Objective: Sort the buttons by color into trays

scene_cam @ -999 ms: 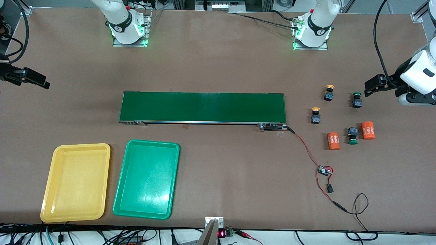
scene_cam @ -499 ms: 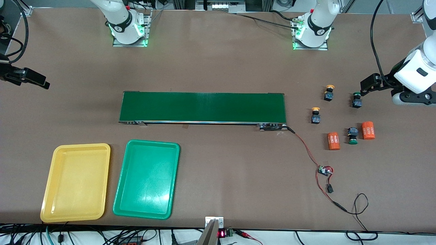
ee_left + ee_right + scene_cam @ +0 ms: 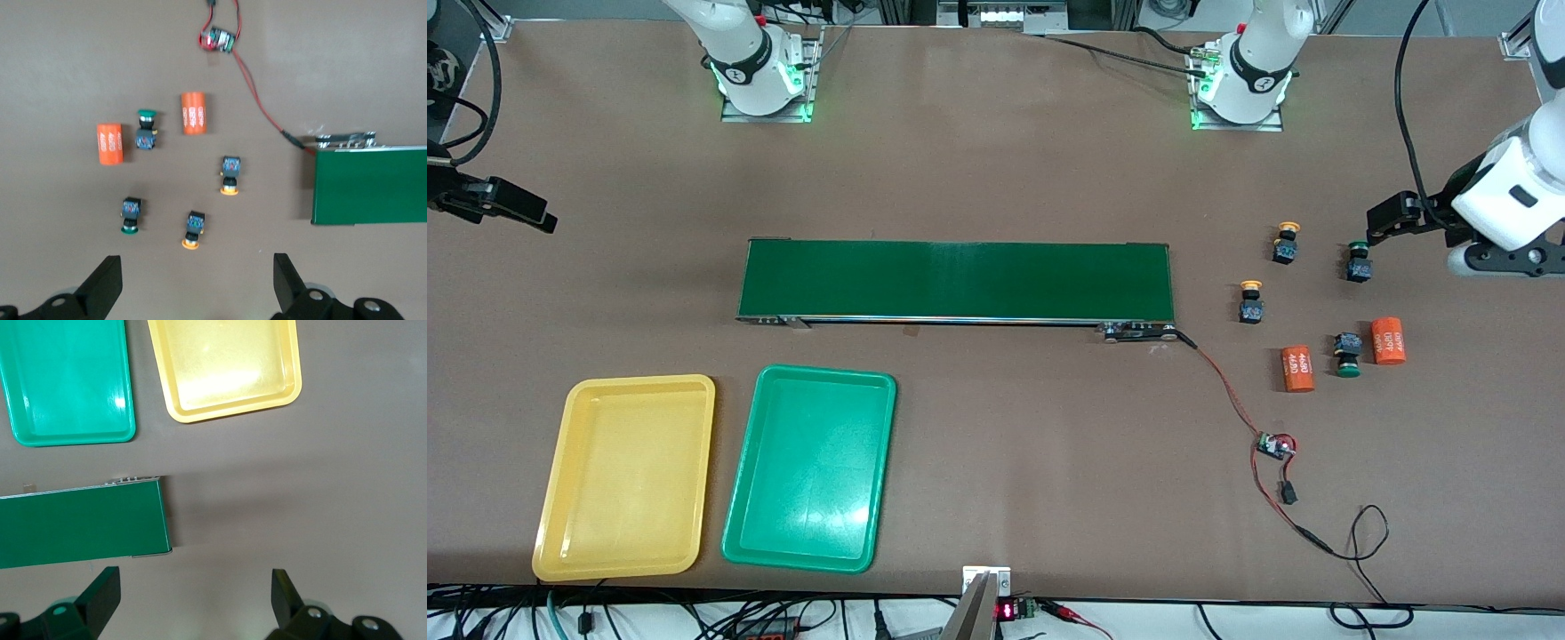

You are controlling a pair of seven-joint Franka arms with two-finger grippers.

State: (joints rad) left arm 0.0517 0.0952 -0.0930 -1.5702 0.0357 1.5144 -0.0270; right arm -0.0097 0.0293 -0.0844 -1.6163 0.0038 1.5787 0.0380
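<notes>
Four buttons lie on the table at the left arm's end: two yellow-capped (image 3: 1286,242) (image 3: 1251,300) and two green-capped (image 3: 1358,261) (image 3: 1346,354). All four show in the left wrist view: yellow (image 3: 193,228) (image 3: 229,175), green (image 3: 129,215) (image 3: 145,129). My left gripper (image 3: 1392,218) (image 3: 197,287) is open and empty, over bare table beside one green-capped button. The yellow tray (image 3: 627,476) (image 3: 223,367) and the green tray (image 3: 811,467) (image 3: 67,380) lie empty side by side near the front edge. My right gripper (image 3: 516,209) (image 3: 193,600) is open, empty and waits at the right arm's end.
Two orange cylinders (image 3: 1298,368) (image 3: 1388,340) lie either side of one green-capped button. A long dark-green conveyor belt (image 3: 958,280) (image 3: 370,185) (image 3: 80,527) crosses the table's middle. A red wire runs from it to a small circuit board (image 3: 1274,445) (image 3: 219,38).
My left arm has shifted a little, its gripper now slightly further left in the front view beside the green-capped button. The buttons, trays and right arm have not moved.
</notes>
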